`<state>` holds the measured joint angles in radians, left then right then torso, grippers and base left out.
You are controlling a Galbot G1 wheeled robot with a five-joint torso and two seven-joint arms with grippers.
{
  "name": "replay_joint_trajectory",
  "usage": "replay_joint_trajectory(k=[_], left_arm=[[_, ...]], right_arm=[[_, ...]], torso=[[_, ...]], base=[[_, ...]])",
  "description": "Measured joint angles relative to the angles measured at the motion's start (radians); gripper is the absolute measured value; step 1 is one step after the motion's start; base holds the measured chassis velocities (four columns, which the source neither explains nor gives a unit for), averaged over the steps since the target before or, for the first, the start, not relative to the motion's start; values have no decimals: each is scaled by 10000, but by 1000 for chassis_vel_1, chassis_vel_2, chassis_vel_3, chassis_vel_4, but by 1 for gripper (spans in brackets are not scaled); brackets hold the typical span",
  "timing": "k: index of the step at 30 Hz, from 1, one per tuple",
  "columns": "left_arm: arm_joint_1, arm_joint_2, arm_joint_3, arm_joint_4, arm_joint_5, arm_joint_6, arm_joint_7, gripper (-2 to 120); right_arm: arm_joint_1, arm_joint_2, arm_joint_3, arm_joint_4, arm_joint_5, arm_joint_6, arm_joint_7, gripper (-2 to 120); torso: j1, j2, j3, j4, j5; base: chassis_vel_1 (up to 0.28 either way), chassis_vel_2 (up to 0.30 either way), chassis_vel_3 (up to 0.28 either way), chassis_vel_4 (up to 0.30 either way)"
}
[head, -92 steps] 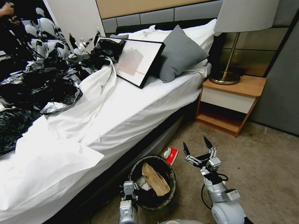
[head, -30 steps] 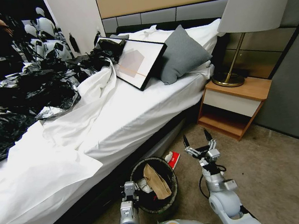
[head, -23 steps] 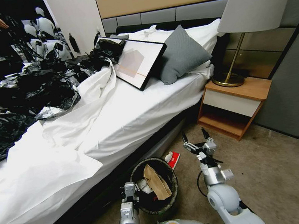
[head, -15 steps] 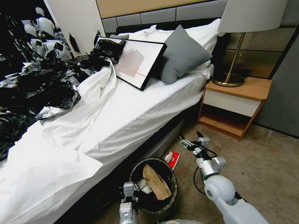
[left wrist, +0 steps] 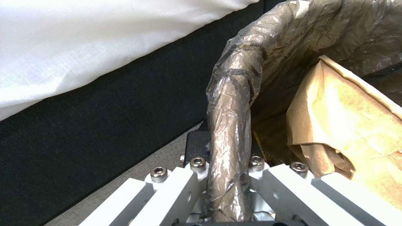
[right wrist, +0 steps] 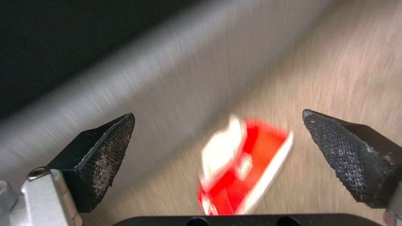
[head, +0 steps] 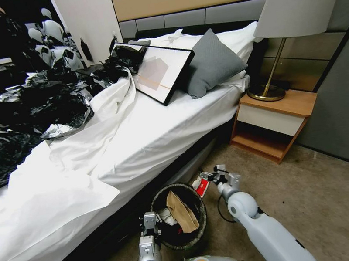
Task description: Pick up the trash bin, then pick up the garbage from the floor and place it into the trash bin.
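**Bedside floor: one bin, one loose packet**

One bin (head: 180, 216) stood on the carpet beside the bed (head: 141, 144), holding one tan bag (head: 181, 211) and white scraps. Left gripper (left wrist: 228, 175) was clamped on its lined rim. One red-and-white packet (right wrist: 241, 166) lay just beyond the bin, against the bed base. Right gripper (right wrist: 218, 153), fingers spread wide and empty, had swung from right of the bin to directly over the packet. The packet was blurred at the wrist, partly hidden from the head.
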<state>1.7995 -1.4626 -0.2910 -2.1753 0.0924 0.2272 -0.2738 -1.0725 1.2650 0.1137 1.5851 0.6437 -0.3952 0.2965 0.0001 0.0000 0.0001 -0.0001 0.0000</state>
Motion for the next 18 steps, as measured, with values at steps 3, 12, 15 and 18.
replay_joint_trajectory(k=[3,12,15,18], left_arm=[[-26,-22,-4,43,0,-8,-5,1],[-52,-130,-21,164,43,-20,-13,1],[-48,-153,-31,172,47,-20,-16,1],[-52,-162,-46,193,47,-21,-17,1]], right_arm=[[336,57,-201,-799,21,-93,-168,100],[1093,508,-503,-2673,-419,173,-891,100],[1359,681,-554,-3382,-612,391,-1111,100],[1568,813,-591,-3869,-690,509,-1276,100]], torso=[[0,0,0,0,1],[-1,-1,0,2,0],[-1,0,0,0,1],[-2,0,0,0,0]], base=[[0,0,0,0],[0,0,0,0],[0,0,0,0],[0,0,0,0]])
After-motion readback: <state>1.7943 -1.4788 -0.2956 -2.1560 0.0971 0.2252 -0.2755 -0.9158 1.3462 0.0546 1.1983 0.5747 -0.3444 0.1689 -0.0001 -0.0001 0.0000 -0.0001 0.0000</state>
